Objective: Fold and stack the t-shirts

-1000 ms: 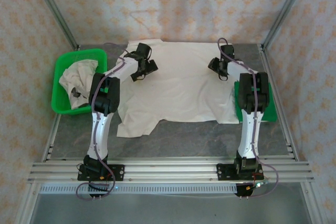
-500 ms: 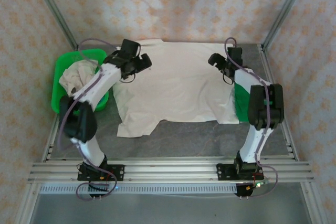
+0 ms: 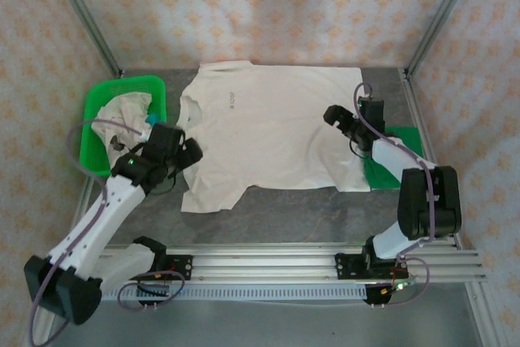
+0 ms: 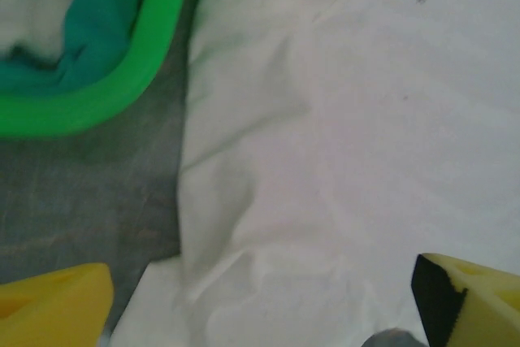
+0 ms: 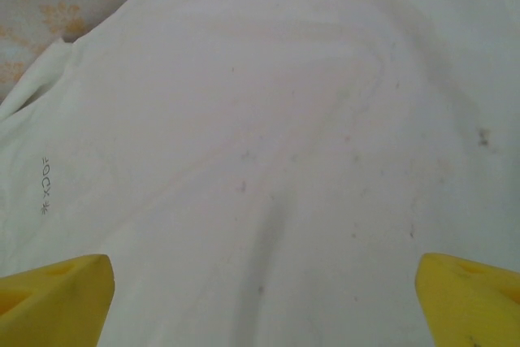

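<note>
The grey desk [image 3: 284, 213] carries 1 cream shirt [image 3: 276, 132] spread flat over its middle and far part, collar end to the left and hem end to the right. 1 sleeve points to the near-left and the other lies at the far edge. A few soft creases run across the cloth.

A green basket [image 3: 130, 81] stands on the desk just left of the cream shirt. It holds a crumpled shirt [image 3: 122, 115], also cream, and a teal shirt [image 4: 97, 6] that hangs over the rim on the side nearest the collar.

A green mat [image 3: 404, 137] lies flat at the right of the desk, and the hem end of the cream shirt covers its left part.

The left gripper [image 3: 185, 152] hangs over the collar-side edge of the cream shirt, near the basket's near-right corner. In the left wrist view its 2 yellow pads [image 4: 49, 306] stand wide apart with cloth between them, gripping nothing.

The right gripper [image 3: 335, 115] is over the right part of the cream shirt, near the mat. In the right wrist view its pads are likewise far apart above bare cloth.

A small dark print [image 3: 231, 97] sits on the chest, near the collar
</note>
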Motion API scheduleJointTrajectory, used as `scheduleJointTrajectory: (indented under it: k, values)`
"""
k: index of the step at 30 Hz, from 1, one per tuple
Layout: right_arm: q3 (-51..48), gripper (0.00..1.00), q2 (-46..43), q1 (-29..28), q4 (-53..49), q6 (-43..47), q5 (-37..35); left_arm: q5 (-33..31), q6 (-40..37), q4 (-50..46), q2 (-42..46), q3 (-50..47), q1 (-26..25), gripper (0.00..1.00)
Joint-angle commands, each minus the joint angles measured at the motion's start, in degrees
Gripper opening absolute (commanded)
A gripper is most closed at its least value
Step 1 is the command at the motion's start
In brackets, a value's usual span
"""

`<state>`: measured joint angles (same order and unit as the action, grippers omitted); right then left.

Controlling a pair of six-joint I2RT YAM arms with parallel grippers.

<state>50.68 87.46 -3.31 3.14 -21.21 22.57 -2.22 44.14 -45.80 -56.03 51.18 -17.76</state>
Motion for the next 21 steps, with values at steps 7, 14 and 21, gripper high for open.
scheduleJointTrajectory:
  k: [7,14,21]
  values:
    - [-2.9,0.94,-5.2,0.3,-1.6,-1.4,0.8,7.4,9.0,-5.1,9.5,-15.8,-0.3,0.63]
    - [-3.0,0.94,-6.6,0.3,-3.3,-1.6,0.5,6.7,9.2,2.4,4.4,-21.6,-0.3,0.54]
    - [-2.7,0.93,-7.1,0.3,-4.7,-1.5,0.1,7.1,9.3,9.3,-6.2,-22.0,-0.3,0.51]
